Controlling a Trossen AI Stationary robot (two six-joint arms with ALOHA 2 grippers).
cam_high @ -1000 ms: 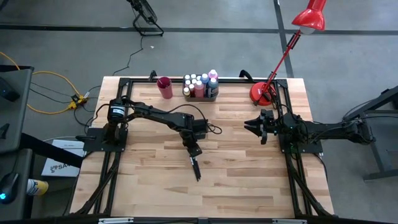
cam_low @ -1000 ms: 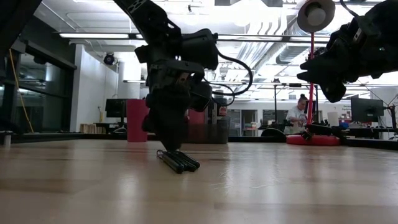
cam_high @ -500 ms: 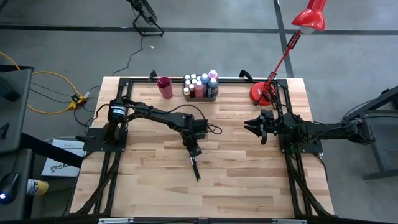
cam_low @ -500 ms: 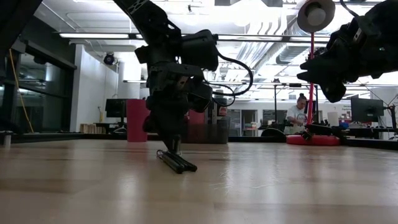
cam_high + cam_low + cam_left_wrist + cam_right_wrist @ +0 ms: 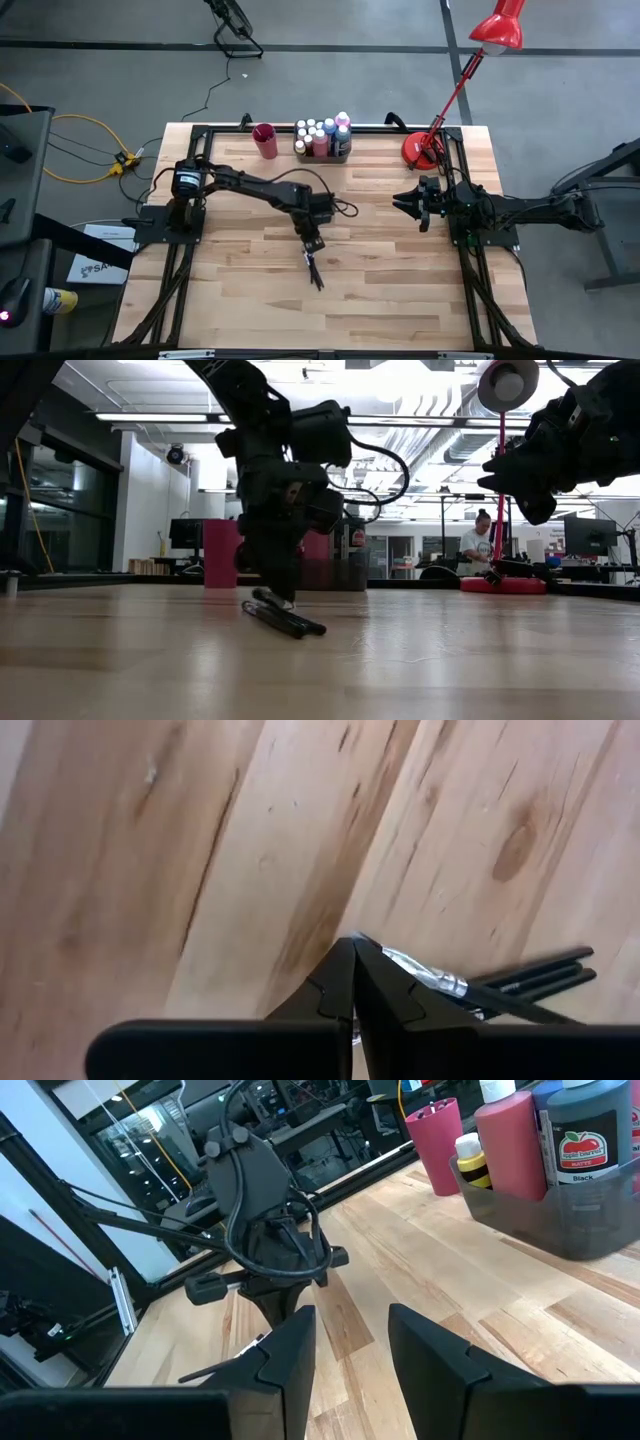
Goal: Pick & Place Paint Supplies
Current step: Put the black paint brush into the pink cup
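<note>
The grey rectangular tray (image 5: 322, 153) at the table's far edge holds upright paint bottles (image 5: 320, 137) with pale caps (a pink one, a blue one and one labelled black among them, crowded together). Just beside it stands the red cylindrical cup (image 5: 265, 140); its contents cannot be seen. Near the middle of the pale wooden table (image 5: 240, 300), the left gripper (image 5: 311, 255) points down, shut right beside the metal-collared ends of several thin dark-handled paintbrushes (image 5: 285, 620), which lie on the boards. The right gripper (image 5: 409, 201) hovers well apart, fingers parted and holding nothing
</note>
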